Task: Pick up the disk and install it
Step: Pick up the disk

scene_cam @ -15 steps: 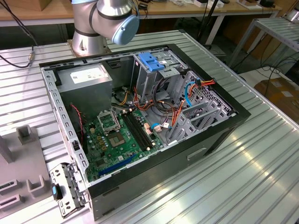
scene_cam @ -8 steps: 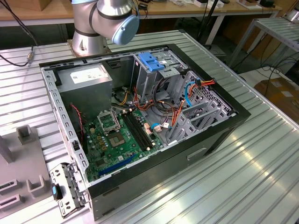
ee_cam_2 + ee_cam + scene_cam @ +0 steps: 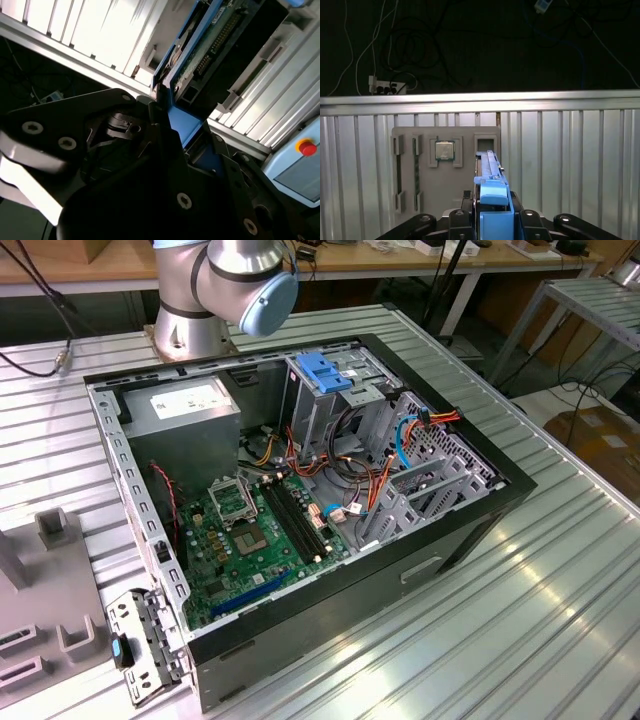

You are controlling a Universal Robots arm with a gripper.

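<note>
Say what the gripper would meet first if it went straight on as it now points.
Likely the grey fixture tray on the ribbed table, beside the CPU; the disk in the gripper would touch first. Depth is unclear.

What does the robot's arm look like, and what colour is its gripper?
The arm is made of shiny silver-grey tubes with chunky round joints. One joint has a light blue cap. The gripper is black and angular, built from flat linked pieces dotted with round silver screws.
</note>
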